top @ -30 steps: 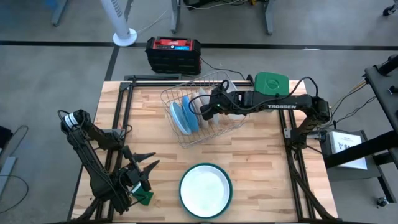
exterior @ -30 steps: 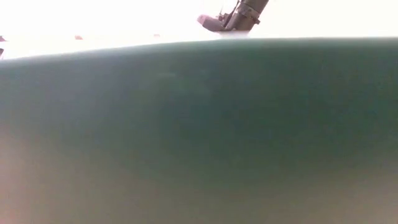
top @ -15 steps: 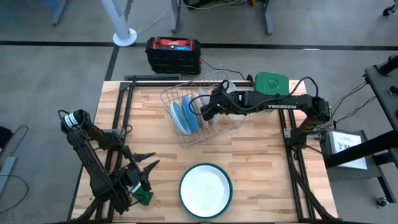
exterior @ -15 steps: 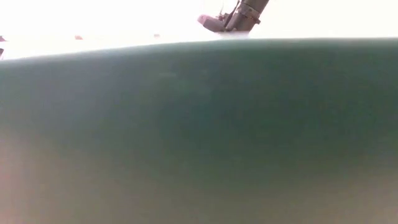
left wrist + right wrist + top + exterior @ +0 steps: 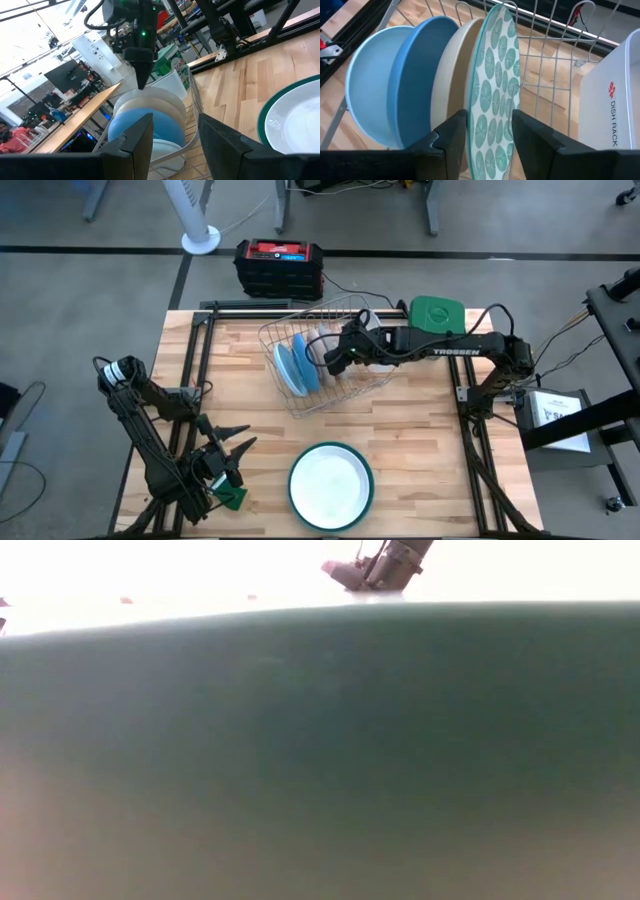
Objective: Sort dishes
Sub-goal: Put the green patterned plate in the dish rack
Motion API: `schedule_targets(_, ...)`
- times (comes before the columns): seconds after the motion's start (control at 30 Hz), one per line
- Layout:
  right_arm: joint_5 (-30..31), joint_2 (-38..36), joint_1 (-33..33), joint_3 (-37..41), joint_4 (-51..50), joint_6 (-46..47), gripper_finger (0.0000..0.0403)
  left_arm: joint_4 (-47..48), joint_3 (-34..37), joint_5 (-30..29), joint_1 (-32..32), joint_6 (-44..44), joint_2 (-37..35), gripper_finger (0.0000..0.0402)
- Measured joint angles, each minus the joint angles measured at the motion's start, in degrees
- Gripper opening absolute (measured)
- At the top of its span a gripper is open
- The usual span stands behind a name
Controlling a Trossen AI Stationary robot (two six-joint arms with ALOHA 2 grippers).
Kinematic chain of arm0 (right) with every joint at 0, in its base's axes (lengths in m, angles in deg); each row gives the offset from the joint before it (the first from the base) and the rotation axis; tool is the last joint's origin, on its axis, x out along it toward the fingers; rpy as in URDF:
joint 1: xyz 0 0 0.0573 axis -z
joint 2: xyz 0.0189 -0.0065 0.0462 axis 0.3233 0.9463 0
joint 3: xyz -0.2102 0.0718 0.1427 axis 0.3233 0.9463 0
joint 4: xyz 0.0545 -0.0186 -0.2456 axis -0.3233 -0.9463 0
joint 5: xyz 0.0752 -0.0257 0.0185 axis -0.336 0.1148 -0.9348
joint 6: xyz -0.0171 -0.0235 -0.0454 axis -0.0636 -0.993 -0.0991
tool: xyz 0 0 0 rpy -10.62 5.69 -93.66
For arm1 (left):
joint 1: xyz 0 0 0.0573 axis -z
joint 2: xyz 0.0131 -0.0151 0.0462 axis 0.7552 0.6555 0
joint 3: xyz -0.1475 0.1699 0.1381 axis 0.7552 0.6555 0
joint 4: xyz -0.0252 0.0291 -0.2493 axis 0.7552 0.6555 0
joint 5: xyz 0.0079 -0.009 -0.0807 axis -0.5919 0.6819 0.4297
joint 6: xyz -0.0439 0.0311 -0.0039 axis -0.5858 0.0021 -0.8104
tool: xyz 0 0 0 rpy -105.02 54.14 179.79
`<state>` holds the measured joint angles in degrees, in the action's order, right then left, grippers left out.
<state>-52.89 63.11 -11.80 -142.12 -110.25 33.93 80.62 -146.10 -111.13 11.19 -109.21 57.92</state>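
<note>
A wire dish rack (image 5: 325, 355) stands at the table's far middle. In it, on edge, are two light blue plates (image 5: 385, 85), a cream plate (image 5: 456, 75) and a white plate with a teal leaf pattern (image 5: 497, 75). My right gripper (image 5: 490, 145) is open above the rack, slanting down, one finger on each side of the patterned plate's top rim. A large white plate with a teal rim (image 5: 330, 485) lies flat near the front edge. My left gripper (image 5: 228, 448) waits open at the front left, pointing level toward the rack (image 5: 165, 125). My right gripper's fingers (image 5: 447, 142) stand close on both faces of the patterned plate's top rim (image 5: 492, 115), coming from above and slanting down. I cannot tell whether they touch it. The plate stands upright in the rack's wires.
A green sponge (image 5: 234, 498) lies beside my left gripper. A green-lidded clear container (image 5: 437, 313) stands at the far right, behind the rack. A white box marked DISH RACK (image 5: 615, 95) sits in the rack's far end. The large plate's teal rim (image 5: 320, 740) fills the low view.
</note>
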Motion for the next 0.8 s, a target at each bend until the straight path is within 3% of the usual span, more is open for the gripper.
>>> schedule_targets(0.8,-1.92,-0.65,-0.68,0.0,-4.48,1.16,0.0179,0.04,0.0,0.01,0.11,0.0,0.0,0.0146)
